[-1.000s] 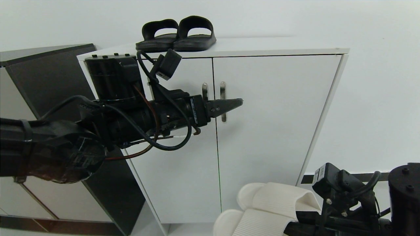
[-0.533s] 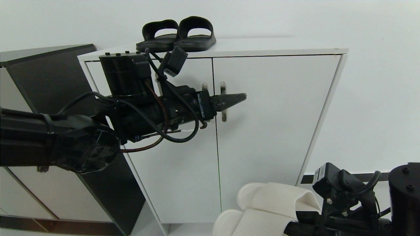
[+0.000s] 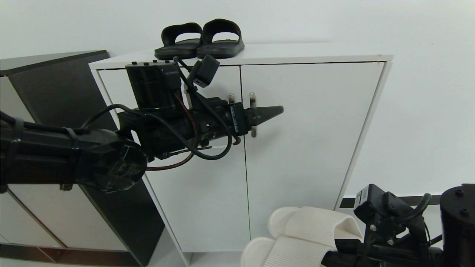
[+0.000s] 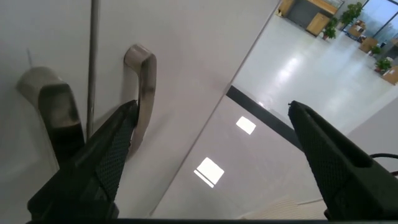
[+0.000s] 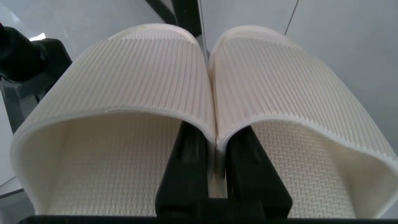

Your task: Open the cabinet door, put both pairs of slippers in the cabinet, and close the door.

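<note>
The white cabinet (image 3: 308, 141) has both doors shut, with two metal handles (image 3: 252, 100) beside the centre seam. A black pair of slippers (image 3: 200, 39) rests on its top. My left gripper (image 3: 276, 110) is level with the handles, its tips just past the right door's handle. In the left wrist view the left gripper (image 4: 211, 109) is open, one finger (image 4: 99, 168) close beside that handle (image 4: 144, 74). Low at the right, my right gripper (image 5: 214, 146) is shut on the inner straps of the white pair of slippers (image 5: 280, 99), which I also see as the white pair (image 3: 304, 230) before the cabinet's foot.
A dark cabinet (image 3: 55, 81) stands against the white cabinet's left side. A white wall runs behind, with a black baseboard strip (image 3: 349, 202) at the lower right. Glossy floor (image 4: 267, 143) lies beyond the cabinet's right side.
My left arm has advanced to the right and slightly up, carrying its gripper tips farther across the right door's handle. The right arm and the white slippers have stayed put.
</note>
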